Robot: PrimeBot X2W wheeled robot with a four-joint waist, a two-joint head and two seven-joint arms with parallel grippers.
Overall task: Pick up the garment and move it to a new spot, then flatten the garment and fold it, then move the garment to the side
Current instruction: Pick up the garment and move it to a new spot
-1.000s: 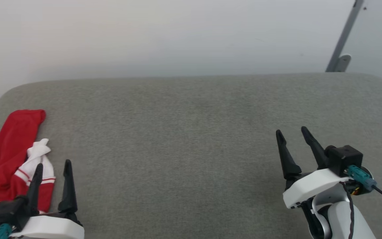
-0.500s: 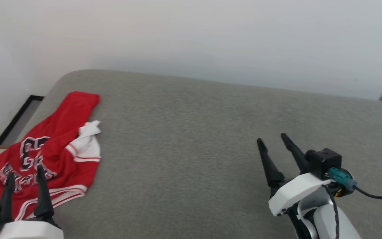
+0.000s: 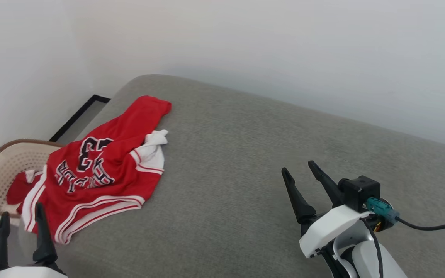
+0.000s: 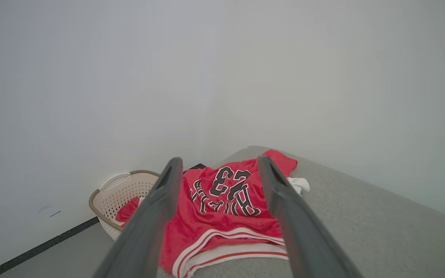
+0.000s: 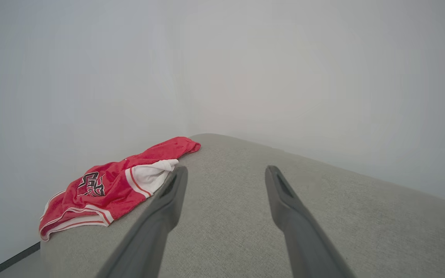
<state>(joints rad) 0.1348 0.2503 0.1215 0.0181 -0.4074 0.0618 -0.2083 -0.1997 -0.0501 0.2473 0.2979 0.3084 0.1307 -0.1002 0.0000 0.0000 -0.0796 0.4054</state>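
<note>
Left hand (image 3: 21, 216): fingers spread, holding nothing, at the lower left of the head frame, just short of the garment's striped hem. In its wrist view the fingers frame the lettering.

Right hand (image 3: 299, 168): likewise released and empty, lower right, well apart from the cloth.

Change noted: over the last second the head camera has swung left. The garment (image 3: 102, 170) has not shifted, but it was cut off at the frame's left edge and now shows whole at the left. Judgement: the robot is lining up for the pickup, which is not yet begun.

Edges: the garment lies crumpled at the left end of the fabric-covered counter (image 3: 245, 154), with one part drooping off toward a basket (image 3: 2, 170). A clumsy pull could drag it over.

Open room: the counter's middle and right lie bare, which is ample space for relocating and flattening.
</note>
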